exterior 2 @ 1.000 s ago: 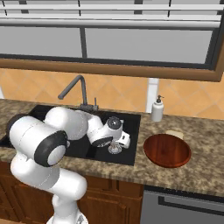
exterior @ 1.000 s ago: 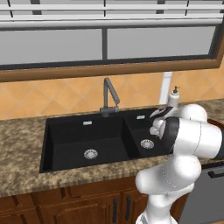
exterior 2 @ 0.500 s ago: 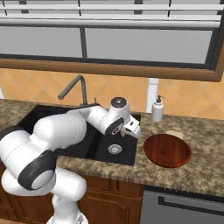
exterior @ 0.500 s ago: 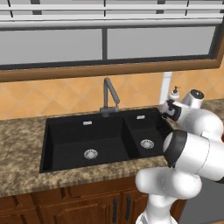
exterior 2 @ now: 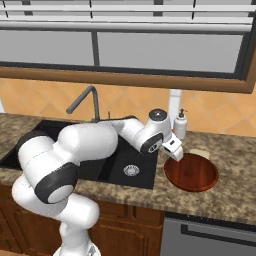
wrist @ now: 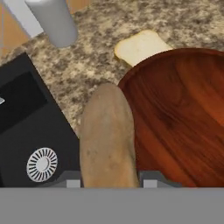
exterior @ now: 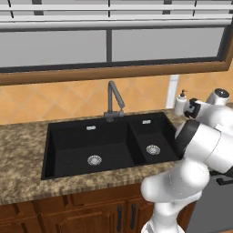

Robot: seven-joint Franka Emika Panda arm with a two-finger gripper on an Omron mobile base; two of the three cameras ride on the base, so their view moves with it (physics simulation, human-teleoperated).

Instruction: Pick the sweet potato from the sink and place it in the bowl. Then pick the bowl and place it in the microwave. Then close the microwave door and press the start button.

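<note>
The tan sweet potato (wrist: pixel 107 140) is held in my gripper (wrist: pixel 109 178), which is shut on it. It hangs over the counter just at the left rim of the glossy reddish-brown bowl (wrist: pixel 183 113). From the right base view, the gripper (exterior 2: pixel 176 154) hovers at the far-left edge of the bowl (exterior 2: pixel 195 176), which stands on the counter right of the black sink (exterior 2: pixel 112 165). The sink (exterior: pixel 109 145) has two basins, both without anything in them. The microwave is out of view.
A slice of bread (wrist: pixel 140 46) lies on the counter right behind the bowl. A white soap dispenser (exterior 2: pixel 180 125) stands near the wall behind the gripper. The dark faucet (exterior: pixel 113 98) rises behind the sink. The counter's front edge runs below the bowl.
The arm has swung right from over the narrow basin, carrying the sweet potato to the bowl's left rim. The bowl and sink have stayed put.
</note>
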